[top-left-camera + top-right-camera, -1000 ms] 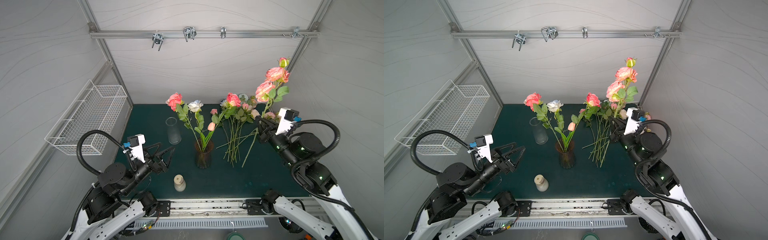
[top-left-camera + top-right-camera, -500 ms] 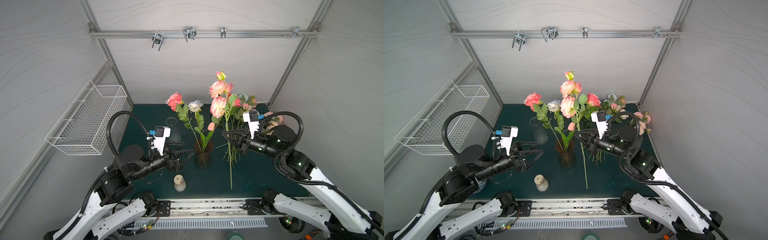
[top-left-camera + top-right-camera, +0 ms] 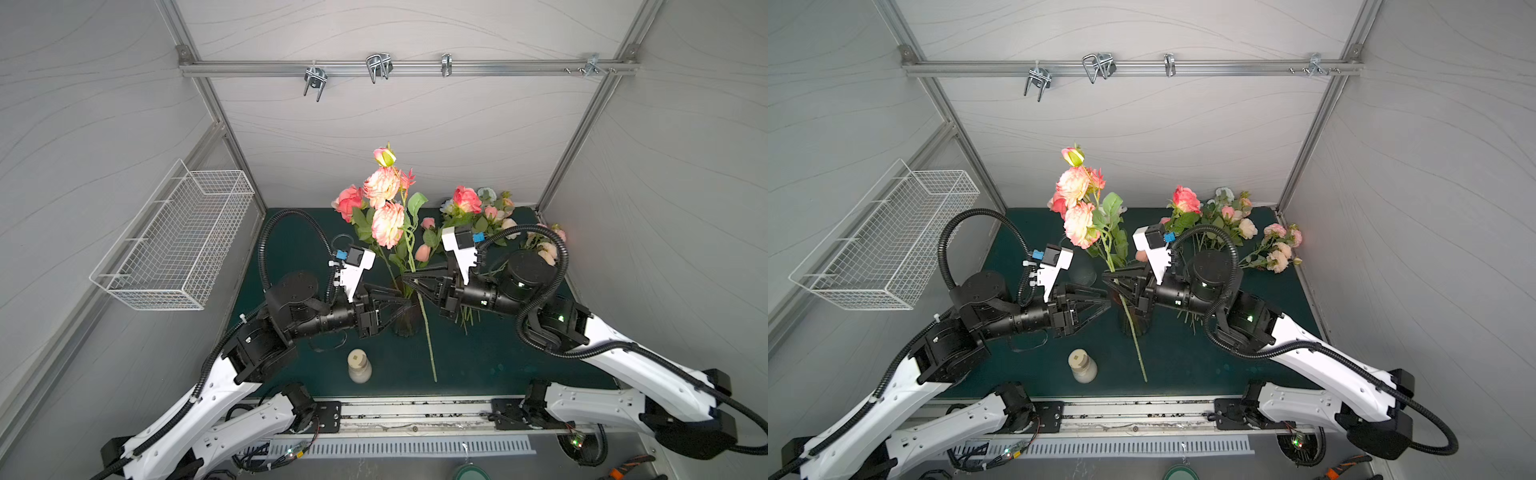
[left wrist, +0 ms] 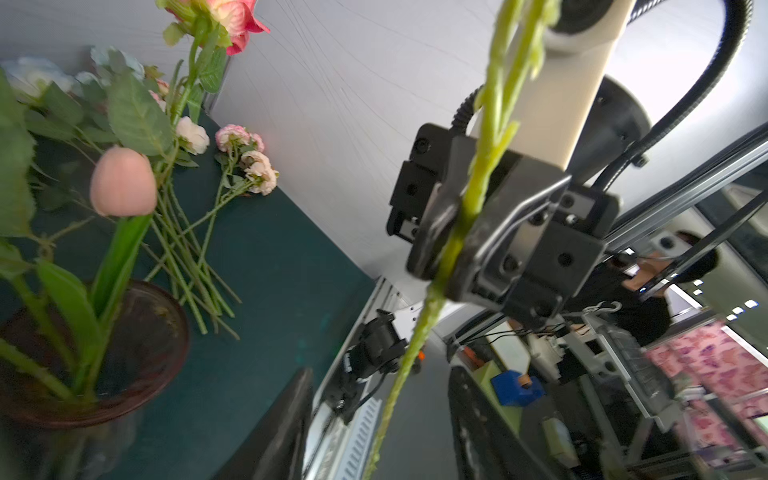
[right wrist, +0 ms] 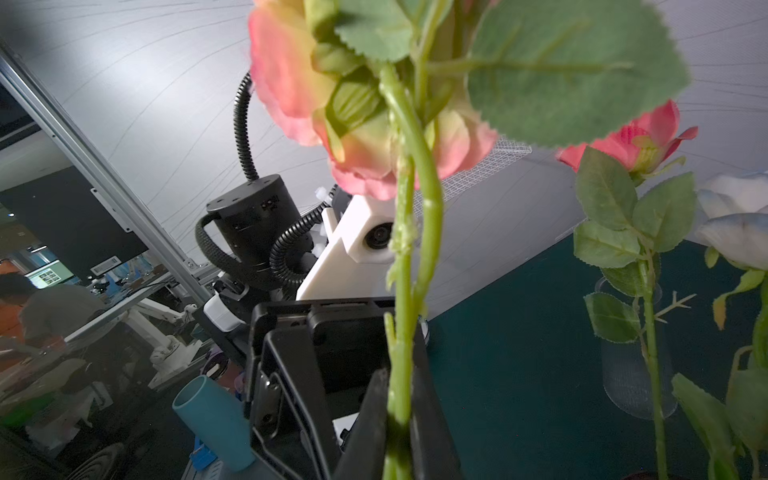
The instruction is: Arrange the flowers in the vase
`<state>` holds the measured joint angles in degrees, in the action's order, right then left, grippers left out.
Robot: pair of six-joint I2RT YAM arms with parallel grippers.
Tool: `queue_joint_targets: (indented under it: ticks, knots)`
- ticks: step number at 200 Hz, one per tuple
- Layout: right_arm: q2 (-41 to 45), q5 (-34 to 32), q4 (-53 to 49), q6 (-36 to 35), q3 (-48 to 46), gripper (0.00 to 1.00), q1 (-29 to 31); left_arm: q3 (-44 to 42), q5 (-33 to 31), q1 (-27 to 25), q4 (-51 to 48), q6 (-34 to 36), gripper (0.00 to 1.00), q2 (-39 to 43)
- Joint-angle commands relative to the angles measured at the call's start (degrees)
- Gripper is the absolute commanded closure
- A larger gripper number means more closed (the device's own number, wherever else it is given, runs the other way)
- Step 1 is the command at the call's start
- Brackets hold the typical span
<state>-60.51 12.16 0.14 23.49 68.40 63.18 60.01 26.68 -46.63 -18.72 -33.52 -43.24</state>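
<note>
— On the left wall, what hangs there?
— A white wire basket (image 3: 174, 249), fixed to the wall above the desk's (image 3: 498, 365) left edge.
— And the first container on the desk itself?
— A clear ribbed glass (image 5: 631, 374), upright toward the back-left corner, behind the left arm's wrist. Nearer the front edge, left of centre, stands a small cream bottle (image 3: 359, 365).
— The left claw?
— The left claw (image 3: 405, 301) is stretched out level over the middle of the desk, beside the brown vase (image 4: 180, 332). Its fingers (image 4: 286, 432) are spread. The stem of the frilly spray (image 3: 387, 224) passes between them, and neither finger presses on it.
— What does that vase hold?
— It stands at the desk's centre with green stems in it: a coral rose (image 3: 348, 202), a pale rose (image 5: 735, 224) and a pink bud (image 4: 123, 183).
— And the spray?
— Its peach-pink blooms are uppermost. The right claw (image 3: 409, 277) is pressed together on the stem about midway along, close by the vase. The cut end hangs outside the vase, toward the front edge; whether it touches the desk I cannot tell.
— Farther right?
— Loose flowers (image 3: 490, 212) lie in the back-right corner, stems pointing toward the front. A smaller pink-and-cream bunch (image 3: 1279, 249) lies beside the right edge.
</note>
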Motion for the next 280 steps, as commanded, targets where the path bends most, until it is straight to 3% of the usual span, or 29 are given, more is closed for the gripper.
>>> queue_joint_targets:
  ticks: [1,25,60,96,147,156,168,183,201,280]
  knots:
    - [-0.87,-2.45,5.60,-0.97,2.13,1.00,1.30,-0.05,1.64,-0.30,4.48,-0.72,0.54,-0.16]
    - [-2.18,-2.69,6.86,-0.90,3.06,1.00,2.15,-0.16,1.15,-0.22,4.13,-0.16,0.58,-0.67]
    - [-3.25,-2.85,8.01,-0.46,3.58,1.00,2.83,-0.24,0.96,-0.27,4.18,0.37,0.73,-1.31]
    - [-3.17,-2.67,7.95,0.10,3.19,1.00,2.83,0.02,-0.34,-0.26,4.22,1.16,1.00,-0.78]
    - [-2.09,-4.47,7.55,0.23,1.34,1.00,2.83,0.43,-2.82,-0.29,5.17,2.68,1.00,-0.18]
    - [-1.53,-4.98,7.10,-0.16,1.06,0.84,2.83,0.52,-4.87,-0.26,4.59,3.26,1.00,-0.01]
    - [-0.34,-5.82,6.65,-0.85,0.45,0.48,2.83,0.72,-7.20,-0.28,3.77,4.84,1.00,0.36]
    - [1.98,-6.94,5.59,-2.35,-0.09,0.33,2.70,1.57,-9.60,-0.22,2.58,6.82,1.00,0.44]
    - [5.54,-8.95,4.59,-3.97,-1.27,0.27,2.50,2.46,-11.83,-0.30,2.32,8.99,1.00,-0.10]
    - [26.17,-20.92,-5.89,-9.99,-7.35,0.25,-0.83,3.71,-27.77,-0.82,10.77,20.96,1.00,-4.95]
